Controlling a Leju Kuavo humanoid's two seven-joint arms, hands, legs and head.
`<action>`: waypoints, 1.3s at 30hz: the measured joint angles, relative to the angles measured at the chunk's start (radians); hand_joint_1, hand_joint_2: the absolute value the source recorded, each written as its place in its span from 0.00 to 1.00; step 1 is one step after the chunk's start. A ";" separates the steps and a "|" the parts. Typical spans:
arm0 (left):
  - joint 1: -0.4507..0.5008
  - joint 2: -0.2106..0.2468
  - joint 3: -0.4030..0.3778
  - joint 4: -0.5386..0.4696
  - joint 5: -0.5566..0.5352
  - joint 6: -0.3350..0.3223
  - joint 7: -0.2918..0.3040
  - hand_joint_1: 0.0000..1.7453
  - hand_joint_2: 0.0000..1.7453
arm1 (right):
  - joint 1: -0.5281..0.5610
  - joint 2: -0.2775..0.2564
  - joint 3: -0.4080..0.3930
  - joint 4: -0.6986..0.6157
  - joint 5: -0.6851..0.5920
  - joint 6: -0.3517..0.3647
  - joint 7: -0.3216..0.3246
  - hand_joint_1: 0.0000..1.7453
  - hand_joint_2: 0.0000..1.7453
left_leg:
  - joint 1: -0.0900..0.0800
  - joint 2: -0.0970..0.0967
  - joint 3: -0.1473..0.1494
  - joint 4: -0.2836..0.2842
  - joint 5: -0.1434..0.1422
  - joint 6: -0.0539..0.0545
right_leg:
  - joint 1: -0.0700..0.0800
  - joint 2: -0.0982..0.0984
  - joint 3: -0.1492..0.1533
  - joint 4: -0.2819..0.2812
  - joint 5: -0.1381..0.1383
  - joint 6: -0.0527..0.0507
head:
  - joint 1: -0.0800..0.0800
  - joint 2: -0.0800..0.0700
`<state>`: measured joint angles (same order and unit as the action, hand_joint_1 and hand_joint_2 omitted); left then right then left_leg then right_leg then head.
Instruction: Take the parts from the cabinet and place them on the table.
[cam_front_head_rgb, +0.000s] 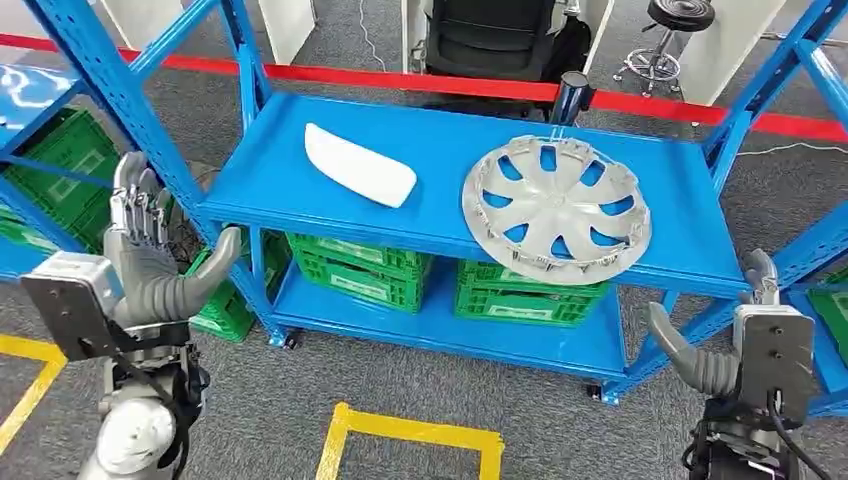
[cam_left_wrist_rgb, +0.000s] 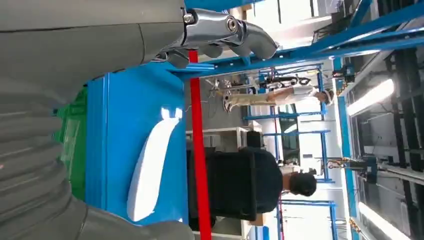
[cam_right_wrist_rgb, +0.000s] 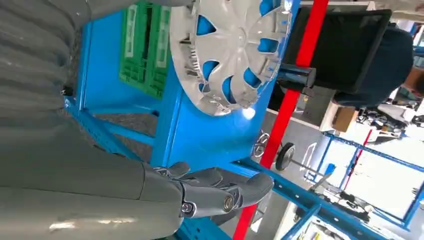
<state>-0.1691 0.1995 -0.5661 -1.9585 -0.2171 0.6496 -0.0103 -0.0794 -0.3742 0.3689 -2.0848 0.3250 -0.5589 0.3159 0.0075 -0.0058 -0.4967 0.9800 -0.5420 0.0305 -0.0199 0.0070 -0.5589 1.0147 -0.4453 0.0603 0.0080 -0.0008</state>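
A white curved part (cam_front_head_rgb: 359, 165) lies on the left half of the blue cabinet's upper shelf (cam_front_head_rgb: 270, 175), also seen as the white part (cam_left_wrist_rgb: 150, 167) in the left wrist view. A silver hubcap (cam_front_head_rgb: 556, 207) rests on the shelf's right half, its edge overhanging the front; the right wrist view shows the hubcap (cam_right_wrist_rgb: 230, 47) too. My left hand (cam_front_head_rgb: 150, 250) is raised in front of the cabinet's left post, fingers spread, holding nothing. My right hand (cam_front_head_rgb: 735, 335) stands low beside the right post, fingers apart and empty.
Green crates (cam_front_head_rgb: 365, 270) sit on the lower shelf (cam_front_head_rgb: 450, 335), with more green crates (cam_front_head_rgb: 60, 165) in the rack to the left. Red tape (cam_front_head_rgb: 440, 85) crosses the floor behind. A black chair (cam_front_head_rgb: 495, 40) and a stool (cam_front_head_rgb: 670, 40) stand beyond. Yellow floor markings (cam_front_head_rgb: 410, 435) lie in front.
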 joint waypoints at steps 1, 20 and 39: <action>0.000 0.000 0.000 0.000 0.002 0.003 0.002 0.00 1.00 | -0.001 0.000 0.000 -0.003 0.000 -0.001 -0.002 0.00 1.00 | 0.008 -0.002 0.040 -0.019 0.004 0.008 | -0.003 0.000 -0.022 0.015 0.007 0.005 | -0.002 0.000; 0.016 0.005 0.013 -0.006 -0.020 0.024 0.033 0.00 1.00 | 0.016 -0.005 -0.003 -0.010 0.008 -0.018 0.003 0.00 1.00 | 0.017 0.004 -0.133 0.297 -0.032 -0.051 | -0.004 -0.002 0.056 -0.060 -0.052 -0.051 | 0.011 0.000; 0.017 0.008 0.013 -0.010 0.000 0.030 0.015 0.00 1.00 | 0.013 -0.006 -0.005 -0.012 0.008 -0.020 0.009 0.00 1.00 | 0.008 -0.017 -0.095 -0.004 0.135 0.005 | -0.021 0.002 0.009 0.158 -0.243 0.019 | 0.015 0.000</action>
<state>-0.1521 0.2071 -0.5531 -1.9684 -0.2167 0.6798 0.0046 -0.0660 -0.3799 0.3635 -2.0966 0.3326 -0.5791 0.3246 0.0156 -0.0224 -0.5913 0.9763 -0.4068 0.0352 -0.0408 0.0086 -0.5500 1.1729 -0.6879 0.0795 0.0232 -0.0008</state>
